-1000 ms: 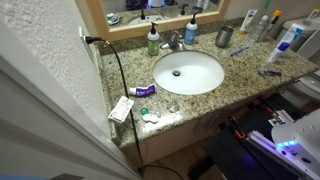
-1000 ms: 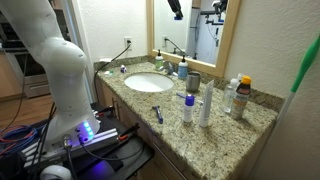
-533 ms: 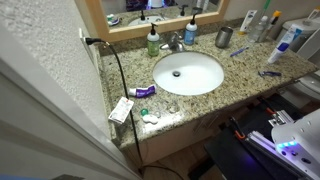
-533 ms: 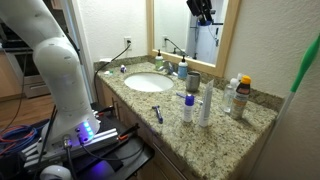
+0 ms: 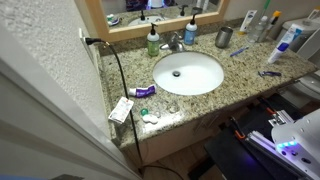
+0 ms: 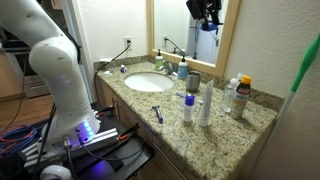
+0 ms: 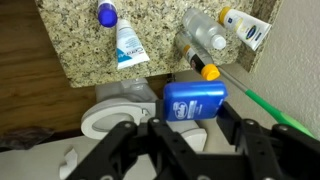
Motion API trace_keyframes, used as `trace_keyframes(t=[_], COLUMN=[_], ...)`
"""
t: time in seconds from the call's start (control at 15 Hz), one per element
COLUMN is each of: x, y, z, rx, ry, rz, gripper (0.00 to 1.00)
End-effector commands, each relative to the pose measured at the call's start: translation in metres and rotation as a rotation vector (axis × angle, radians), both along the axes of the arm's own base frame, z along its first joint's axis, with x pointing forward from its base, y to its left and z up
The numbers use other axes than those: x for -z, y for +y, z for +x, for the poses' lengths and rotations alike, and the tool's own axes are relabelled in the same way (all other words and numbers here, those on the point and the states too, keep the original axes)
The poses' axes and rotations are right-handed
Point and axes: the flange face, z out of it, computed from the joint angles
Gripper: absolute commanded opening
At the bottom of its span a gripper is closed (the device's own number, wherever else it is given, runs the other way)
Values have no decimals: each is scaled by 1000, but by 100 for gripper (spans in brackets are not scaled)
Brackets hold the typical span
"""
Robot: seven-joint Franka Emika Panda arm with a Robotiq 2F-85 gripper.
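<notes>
My gripper [image 7: 190, 118] is shut on a blue box with white print [image 7: 195, 100]; the black fingers [image 7: 228, 112] press its two sides. In an exterior view the gripper [image 6: 205, 12] hangs high above the granite counter [image 6: 215, 125], in front of the mirror, with the blue box [image 6: 208, 27] in its jaws. Far below, the wrist view shows a white tube with a blue cap [image 7: 125, 42], a clear bottle [image 7: 205, 30], a white bottle [image 7: 246, 27] and an orange cap [image 7: 210, 72] on the counter's end. The gripper is outside the exterior view that looks down on the sink.
A white oval sink [image 5: 188, 72] sits in the counter, with a faucet [image 5: 175, 42], soap bottles [image 5: 153, 40] and a metal cup [image 5: 224, 38] behind it. A black cord [image 5: 120, 70] runs along one side. Several bottles [image 6: 205, 105] stand near the counter's end. A green handle [image 6: 305, 60] leans on the wall.
The gripper with the blue box has moved sideways along the mirror, toward the counter's end with the bottles. Nothing on the counter has shifted.
</notes>
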Motion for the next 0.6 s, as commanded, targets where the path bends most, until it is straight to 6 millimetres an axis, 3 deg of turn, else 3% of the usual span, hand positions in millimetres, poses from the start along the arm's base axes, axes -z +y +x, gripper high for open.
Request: trace_keyframes(t=[0.0,0.27,0.47,0.53], x=[33,90,149,117], y=[-37,-96,-118,-112], z=[-1,-60,-89,-80], rx=[143,375,468,429], ry=[49,150,245,214], rz=[-43,-59,12,-8], gripper=[30,30,30,30])
